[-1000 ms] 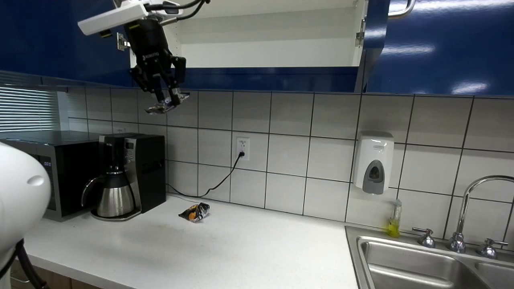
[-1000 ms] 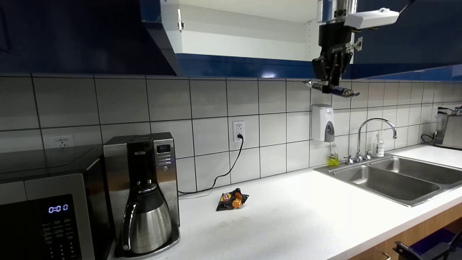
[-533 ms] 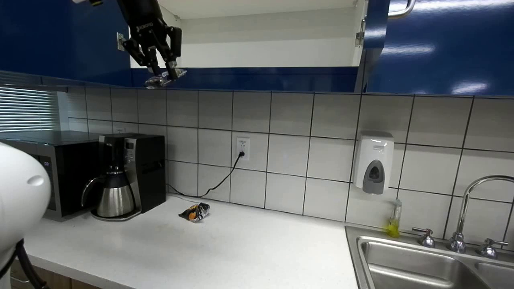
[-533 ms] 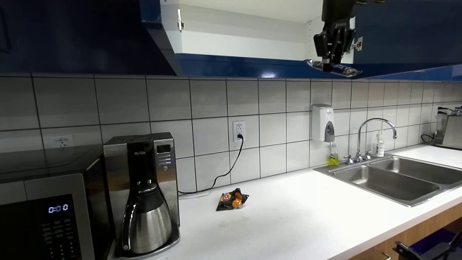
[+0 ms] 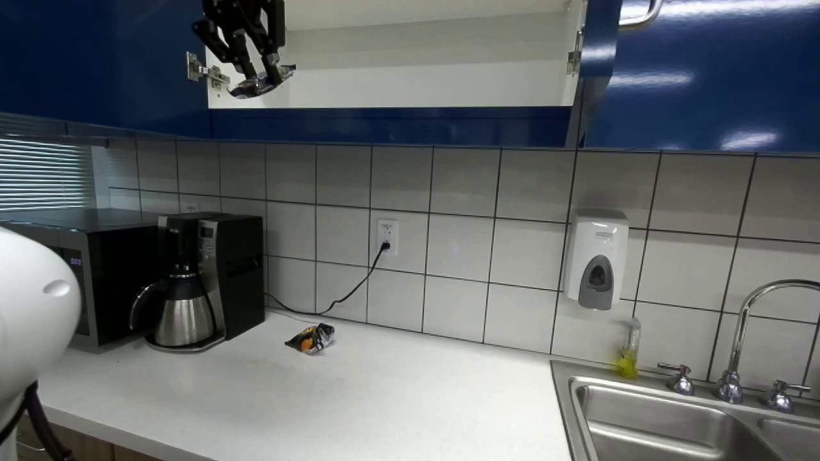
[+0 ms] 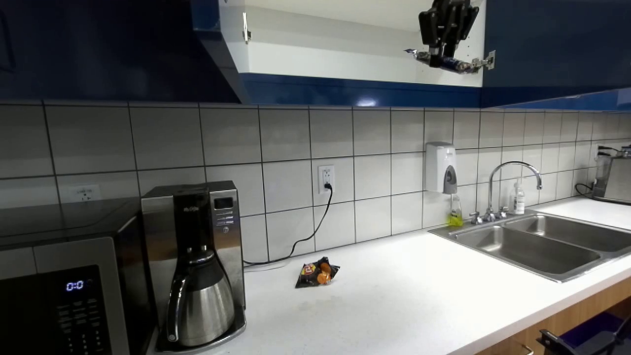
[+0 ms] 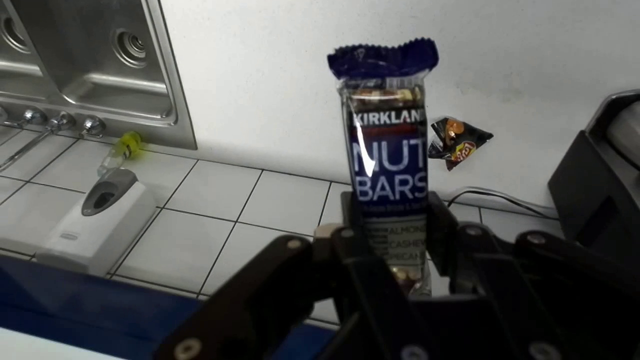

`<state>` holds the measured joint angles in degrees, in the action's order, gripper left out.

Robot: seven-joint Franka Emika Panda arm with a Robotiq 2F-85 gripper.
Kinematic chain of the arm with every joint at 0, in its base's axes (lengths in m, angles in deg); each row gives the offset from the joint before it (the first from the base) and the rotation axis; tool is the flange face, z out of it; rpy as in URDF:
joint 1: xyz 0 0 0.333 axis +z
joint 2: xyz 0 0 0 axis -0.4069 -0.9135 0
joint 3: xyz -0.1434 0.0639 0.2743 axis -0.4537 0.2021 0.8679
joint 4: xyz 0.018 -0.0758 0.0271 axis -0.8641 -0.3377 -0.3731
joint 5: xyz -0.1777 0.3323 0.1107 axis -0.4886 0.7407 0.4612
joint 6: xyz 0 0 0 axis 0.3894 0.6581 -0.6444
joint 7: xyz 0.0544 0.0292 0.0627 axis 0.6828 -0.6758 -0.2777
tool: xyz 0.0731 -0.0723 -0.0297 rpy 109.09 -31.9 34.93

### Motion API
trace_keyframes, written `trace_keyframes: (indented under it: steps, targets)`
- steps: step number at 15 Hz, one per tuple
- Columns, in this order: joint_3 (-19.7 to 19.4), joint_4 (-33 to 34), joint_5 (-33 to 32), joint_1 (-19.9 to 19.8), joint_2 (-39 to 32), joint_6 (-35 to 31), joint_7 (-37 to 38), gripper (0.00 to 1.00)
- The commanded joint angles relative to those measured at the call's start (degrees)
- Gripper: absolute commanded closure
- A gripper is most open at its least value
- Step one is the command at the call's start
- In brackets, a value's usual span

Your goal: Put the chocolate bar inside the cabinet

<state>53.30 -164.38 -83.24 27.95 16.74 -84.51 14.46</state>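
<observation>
Nut bar (image 7: 389, 160) in tool (image 7: 394, 214), long axis tilted off level

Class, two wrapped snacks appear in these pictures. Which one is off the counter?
The bar labelled NUT BARS: it is gripped between the fingers in mid-air, whereas the black snack bag lies on the countertop.

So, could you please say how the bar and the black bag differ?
The gripper holds the bar; the bag lies on the counter. The bar is long and narrow, the bag squat and pointed. The bar is largely blue, the bag black with orange. Both carry printed lettering.
</observation>
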Motion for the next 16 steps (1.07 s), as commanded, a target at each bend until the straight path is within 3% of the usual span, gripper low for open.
trace_keyframes:
  steps: [1,16]
  targets:
    - [1.7,6.6,0.1,-1.2,-5.0,1.7,1.5,0.91]
    - [4.6,24.2,-3.0,-1.6,-23.4,0.6,8.9,0.91]
